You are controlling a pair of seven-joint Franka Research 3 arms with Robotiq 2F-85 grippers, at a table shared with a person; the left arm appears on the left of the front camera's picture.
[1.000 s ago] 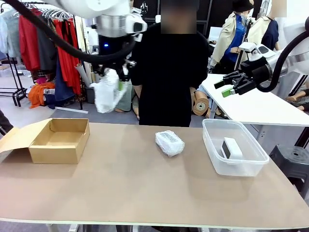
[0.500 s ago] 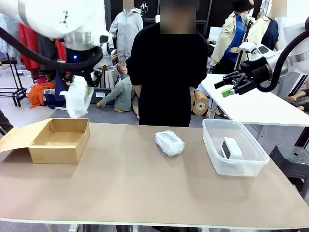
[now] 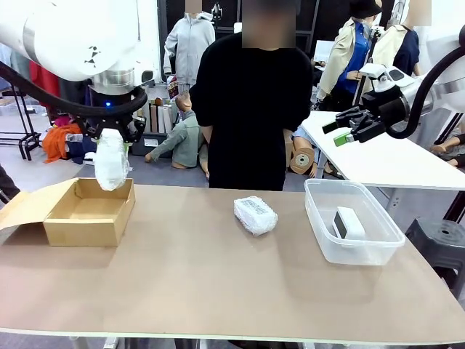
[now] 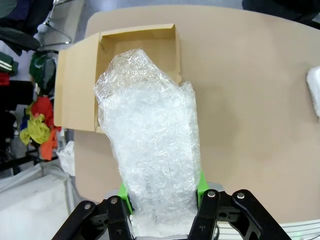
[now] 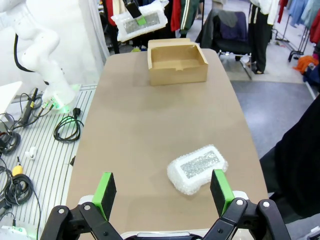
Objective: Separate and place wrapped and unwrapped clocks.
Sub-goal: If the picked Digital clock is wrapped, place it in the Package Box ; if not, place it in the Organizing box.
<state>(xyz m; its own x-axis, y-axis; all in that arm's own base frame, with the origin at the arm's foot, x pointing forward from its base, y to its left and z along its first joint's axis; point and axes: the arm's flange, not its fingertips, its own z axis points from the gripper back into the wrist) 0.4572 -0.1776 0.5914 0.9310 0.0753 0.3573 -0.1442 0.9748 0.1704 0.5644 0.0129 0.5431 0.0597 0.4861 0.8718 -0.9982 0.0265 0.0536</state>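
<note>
1. Starting with the front view: the left gripper [image 3: 110, 142] is clamped tight on the top of the long wrapped clock [image 3: 111, 163]. The bundle hangs upright in the air above the far edge of the open cardboard box [image 3: 87, 212] at the left end of the surface [image 3: 218, 291]. The squat wrapped clock [image 3: 255, 214] lies near the middle of the surface, in front of the person [image 3: 251, 109]. The bare white clock [image 3: 349, 222] sits inside the clear plastic bin [image 3: 356, 256] on the right. The right gripper [image 3: 340, 133] is up in the air on the far right, jaws spread wide with nothing in them.
2. Left wrist view: the green pads [image 4: 125, 192] pinch the crinkly bundle [image 4: 150, 140] on both sides, and the box [image 4: 80, 75] is right below it.
3. Right wrist view: the wide-open fingers [image 5: 105, 190] frame the squat bundle [image 5: 197, 167] down on the surface, well apart from it. The box [image 5: 177, 62] is at the far end.
</note>
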